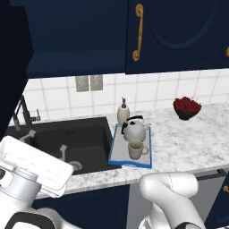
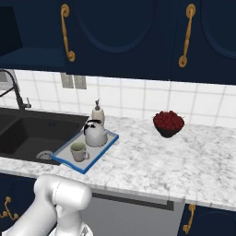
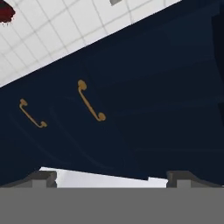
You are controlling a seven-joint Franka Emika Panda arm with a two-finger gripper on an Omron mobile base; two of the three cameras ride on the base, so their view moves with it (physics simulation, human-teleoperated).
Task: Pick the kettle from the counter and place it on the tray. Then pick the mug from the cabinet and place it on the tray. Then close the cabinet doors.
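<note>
On the blue-rimmed tray on the counter beside the sink stand the silver kettle and, in front of it, the beige mug. Above, the navy cabinet is open on its left part, its shelf bare. A door to the right of the opening is shut. My gripper is open and holds nothing. It faces the navy doors and their gold handles from a short way off, touching none.
The black sink and its faucet lie left of the tray. A beige soap dispenser stands behind it. A dark bowl of red fruit sits farther right on the counter.
</note>
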